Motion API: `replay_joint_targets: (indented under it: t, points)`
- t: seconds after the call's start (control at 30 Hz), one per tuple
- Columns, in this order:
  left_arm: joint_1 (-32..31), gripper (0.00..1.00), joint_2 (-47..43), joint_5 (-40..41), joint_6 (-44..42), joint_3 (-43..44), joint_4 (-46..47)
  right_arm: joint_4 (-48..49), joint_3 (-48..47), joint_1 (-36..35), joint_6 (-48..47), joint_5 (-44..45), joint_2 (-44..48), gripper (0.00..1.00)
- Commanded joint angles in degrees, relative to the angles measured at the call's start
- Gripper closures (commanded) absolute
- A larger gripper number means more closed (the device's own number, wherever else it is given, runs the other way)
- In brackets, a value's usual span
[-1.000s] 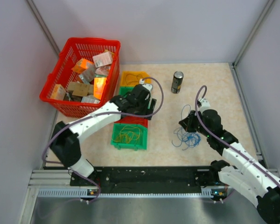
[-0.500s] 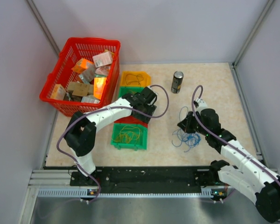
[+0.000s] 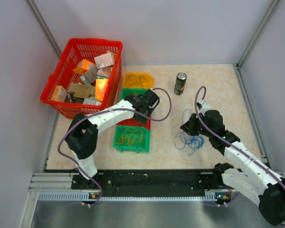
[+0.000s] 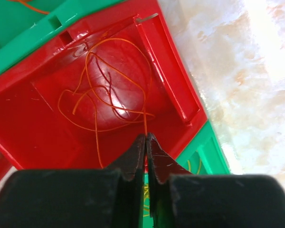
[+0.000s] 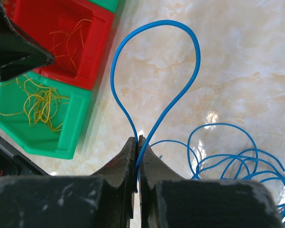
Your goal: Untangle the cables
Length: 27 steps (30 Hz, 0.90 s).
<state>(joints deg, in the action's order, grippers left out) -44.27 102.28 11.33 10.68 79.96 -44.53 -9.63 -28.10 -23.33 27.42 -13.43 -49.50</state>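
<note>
Thin orange cable (image 4: 88, 71) lies looped in the red bin (image 4: 33, 128). One straight strand of it runs up into the tips of my left gripper (image 4: 146, 137), which is shut on it just above the bin (image 3: 133, 122). My right gripper (image 5: 138, 138) is shut on a blue cable (image 5: 156, 21) that rises from the jaws in a tall loop. The other blue cables (image 5: 218, 125) lie coiled on the table to its right, seen from above as a tangle (image 3: 192, 141) beside the right gripper (image 3: 186, 127).
A green bin (image 3: 130, 137) holding yellow wires sits in front of the red one, with another green bin (image 3: 128, 92) and a yellow bin (image 3: 137, 79) behind. A red basket (image 3: 83, 78) of boxes stands at the back left, a can (image 3: 180, 83) at the back centre.
My left gripper's jaws have gone from wide open to shut over the red bin, and the left arm's elbow has folded back. The right gripper stayed almost in place with its blue loop.
</note>
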Motion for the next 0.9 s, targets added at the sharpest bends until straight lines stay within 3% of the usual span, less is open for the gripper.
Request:
replay_joint_targets:
  t: [0.0,0.27,0.5,0.87]
  points:
    - [0.06,0.99,-2.43,4.39,-1.98,2.47,-1.34,1.81,-1.34,1.18,-0.79,-0.63,-0.51,1.0]
    - [0.06,1.0,-11.04,14.58,-3.56,8.36,-0.56,1.81,-1.78,1.8,-0.53,-0.81,-1.74,1.0]
    - [0.24,1.0,-19.13,20.48,-6.63,10.03,7.52,1.72,-2.49,1.89,-0.35,-0.72,-1.92,1.0]
    - [1.38,1.0,-16.42,24.88,-12.08,22.24,12.01,1.37,-3.01,1.89,-0.17,-0.81,-2.01,1.0]
